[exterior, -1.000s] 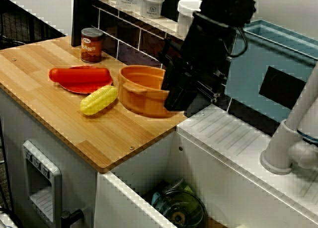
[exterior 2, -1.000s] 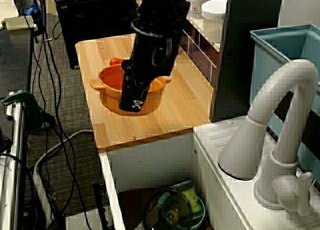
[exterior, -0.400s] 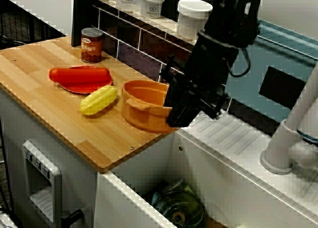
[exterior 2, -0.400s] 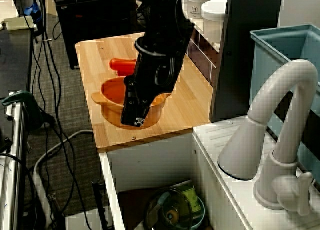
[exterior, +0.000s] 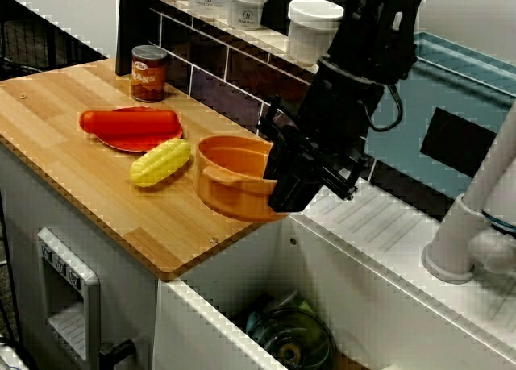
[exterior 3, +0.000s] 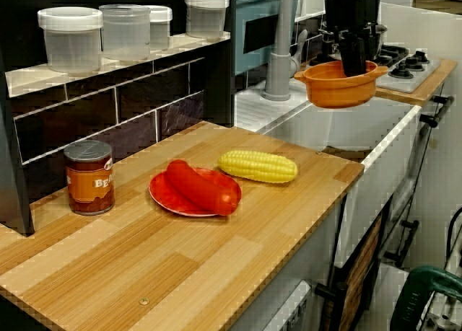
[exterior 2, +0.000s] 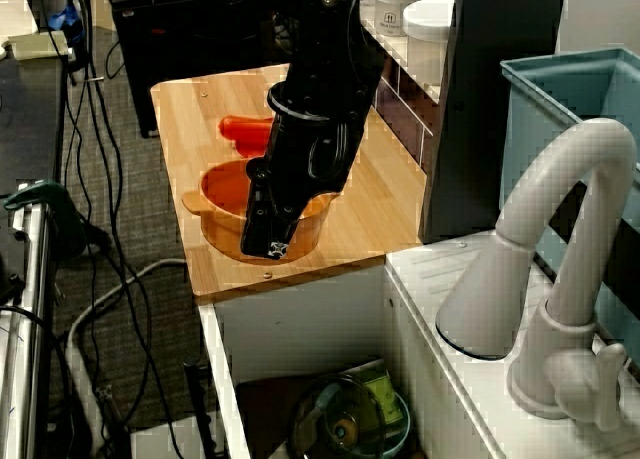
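The gripper [exterior: 285, 194] is pinched on one wall of the orange pot [exterior: 230, 180]. In the view along the counter one finger [exterior 3: 353, 57] dips inside the bowl, and the other side of the grip is hidden behind it.

The pot hangs clear of the wooden counter [exterior: 97, 201], at its sink-side edge and partly out over the sink [exterior: 242, 293]. It looks level.

The hold is on a single side, so the pot's weight hangs off the grip. It could swivel or slip between the fingers and drop onto the counter's edge or into the sink, where a glass lid [exterior: 292, 338] lies.

The pot is a round, shallow, glossy plastic piece with two small loop handles and nothing visible inside.

Toward the counter's middle lies a corn cob [exterior: 161, 162]. Past it is a red plate [exterior: 133, 142] bearing a sausage [exterior: 129, 122], and a can [exterior: 148, 73] stands at the back edge.
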You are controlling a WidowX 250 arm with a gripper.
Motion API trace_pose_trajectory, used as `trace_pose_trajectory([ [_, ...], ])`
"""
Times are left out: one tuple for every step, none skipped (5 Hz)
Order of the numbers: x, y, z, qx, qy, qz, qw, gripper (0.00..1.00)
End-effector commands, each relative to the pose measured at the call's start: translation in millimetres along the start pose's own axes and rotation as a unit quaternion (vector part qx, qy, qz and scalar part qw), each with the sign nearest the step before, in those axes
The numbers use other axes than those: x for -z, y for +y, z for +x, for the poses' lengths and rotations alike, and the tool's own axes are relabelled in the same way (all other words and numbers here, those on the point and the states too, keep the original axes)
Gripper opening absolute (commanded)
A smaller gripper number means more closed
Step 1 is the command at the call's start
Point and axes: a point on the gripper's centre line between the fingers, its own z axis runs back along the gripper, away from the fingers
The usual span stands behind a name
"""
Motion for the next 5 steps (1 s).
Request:
trace_pose_trajectory([
  [-8.5, -0.1, -0.3, 0.000, -0.017, -0.004, 0.9998, 0.00],
  [-8.1, -1.0, 3.2, -0.004, -0.017, -0.005, 0.9998, 0.00],
  [-8.2, -1.6, 5.6, -0.009, -0.018, -0.005, 0.9998, 0.00],
  [-10.1, -1.6, 6.6, -0.010, -0.020, -0.006, 0.9997, 0.00],
  [-11.7, -0.1, 10.5, -0.011, -0.020, -0.005, 0.9997, 0.00],
])
